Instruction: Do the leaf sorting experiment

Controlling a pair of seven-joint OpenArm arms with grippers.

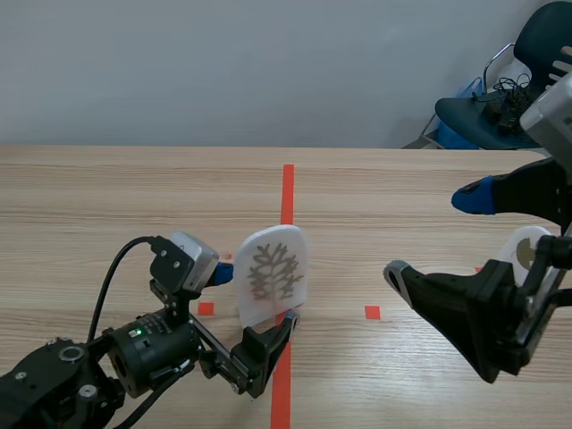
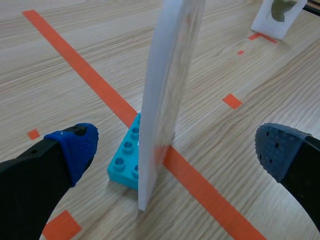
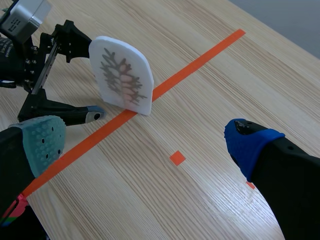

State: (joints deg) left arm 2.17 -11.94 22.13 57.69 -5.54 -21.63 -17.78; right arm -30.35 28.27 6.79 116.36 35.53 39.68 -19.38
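Straddling the upright leaf card (image 2: 167, 75) without touching it, the left gripper's (image 2: 180, 147) fingers (image 2: 75, 145) stand spread wide. The card sits beside a teal brick (image 2: 125, 160) on the centre tape line (image 1: 287, 188). Off to the right, the right gripper (image 3: 147, 142), fingers also spread, hangs near a second card (image 1: 527, 250).

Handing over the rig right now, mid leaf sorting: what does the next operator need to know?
Left gripper: open, straddling the upright white leaf card, not touching it.
The card stands on the long tape line with a teal brick at its base.
Right gripper: open, empty, raised on the right.
A second leaf card stands farther right.
Done: nothing visibly sorted.
Left: grip and sort both cards.
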